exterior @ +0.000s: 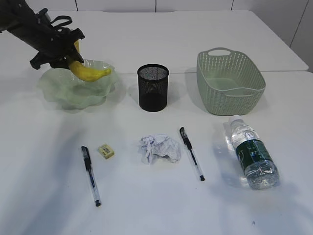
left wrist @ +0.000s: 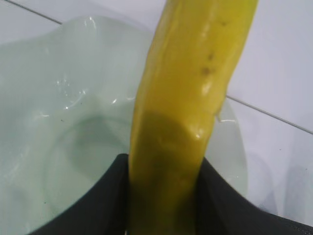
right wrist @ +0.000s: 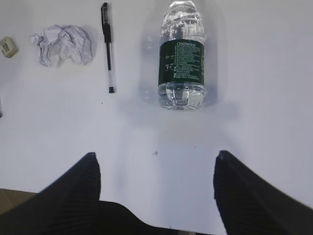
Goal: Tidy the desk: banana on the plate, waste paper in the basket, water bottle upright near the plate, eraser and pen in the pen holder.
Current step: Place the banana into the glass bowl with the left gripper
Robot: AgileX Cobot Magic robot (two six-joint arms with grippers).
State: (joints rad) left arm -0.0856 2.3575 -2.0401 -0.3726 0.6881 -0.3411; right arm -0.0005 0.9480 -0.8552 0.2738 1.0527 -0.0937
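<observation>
Desk [exterior: 44,205] of plain white laminate carries everything, largest first: a pale green woven plastic basket [exterior: 230,83] near the far right edge, a translucent green wavy glass plate [exterior: 56,90] near the far left edge, and a clear plastic water bottle [exterior: 250,152] lying on its side toward the right edge, its dark green label bearing white writing too small to read. A black mesh pen holder [exterior: 153,87] stands between plate and basket. Crumpled white waste paper [exterior: 159,148] lies mid-desk, a black-capped clear pen [exterior: 191,153] just to its right and a second such pen [exterior: 90,175] nearer the left edge, a small yellow eraser [exterior: 105,151] between. The left gripper [exterior: 68,58] is clamped on a yellow banana [exterior: 90,73] over the plate, its lower end visible. The right gripper [right wrist: 156,169] stands apart above the near edge, holding nothing.
</observation>
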